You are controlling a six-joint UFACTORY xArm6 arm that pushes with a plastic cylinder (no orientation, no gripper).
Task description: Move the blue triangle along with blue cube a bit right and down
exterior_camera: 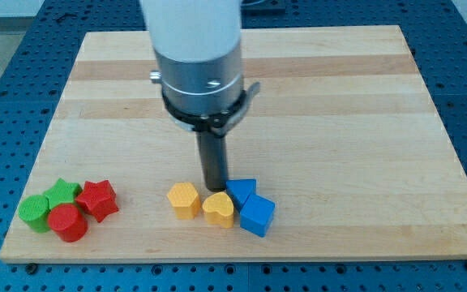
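The blue triangle (241, 192) lies near the board's bottom edge, just right of centre. The blue cube (257, 216) touches it at its lower right. My tip (215, 188) stands just left of the blue triangle, close to or touching its left edge, and just above a yellow heart (218, 208). The rod hangs straight down from the white and dark arm (199, 73).
A yellow hexagon-like block (184, 199) lies left of the yellow heart. At the bottom left sits a cluster: a green round block (34, 212), a green star (63, 193), a red cylinder (68, 222), a red star (97, 199). The wooden board (339, 122) lies on a blue table.
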